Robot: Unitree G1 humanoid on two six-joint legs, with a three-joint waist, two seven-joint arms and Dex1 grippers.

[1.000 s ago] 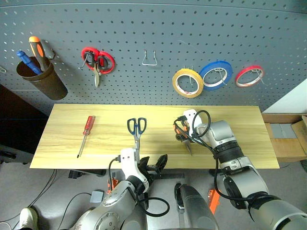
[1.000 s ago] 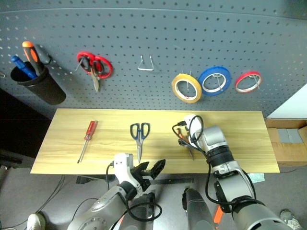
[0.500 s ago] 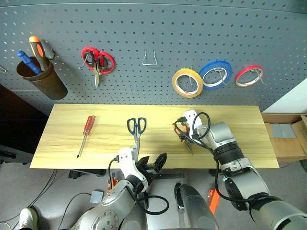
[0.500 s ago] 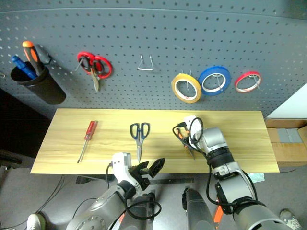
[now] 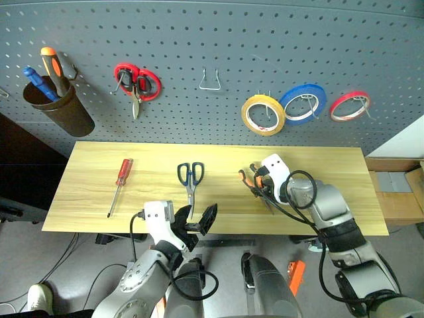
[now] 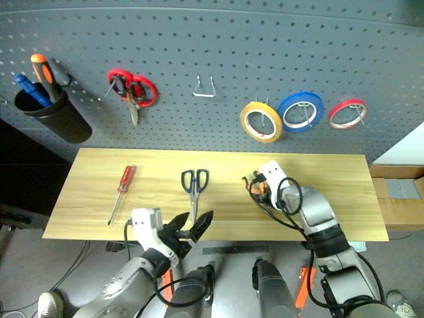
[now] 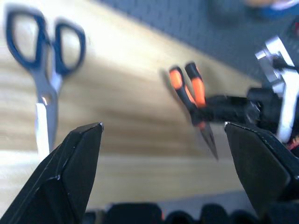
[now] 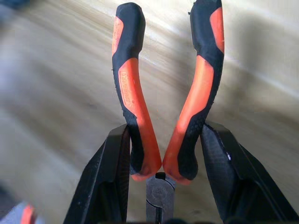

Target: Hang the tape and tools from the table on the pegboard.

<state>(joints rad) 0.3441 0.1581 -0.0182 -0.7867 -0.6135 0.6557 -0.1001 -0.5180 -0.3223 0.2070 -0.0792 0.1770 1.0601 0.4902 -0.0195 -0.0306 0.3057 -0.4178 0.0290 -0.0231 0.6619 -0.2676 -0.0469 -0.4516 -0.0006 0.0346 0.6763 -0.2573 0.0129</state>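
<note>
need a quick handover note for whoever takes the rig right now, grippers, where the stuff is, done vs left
Right gripper: shut on the orange-and-black pliers, gripped low on the handles, over the table.
Left gripper: open, empty, at the table's near edge.
Done: yellow tape hangs on the pegboard, beside the blue roll.
Left: hang the pliers; the dark-handled scissors and the red-handled screwdriver lie on the table.

Head views overlook table (image 5: pixel 93 199); wrist views sit close.
</note>
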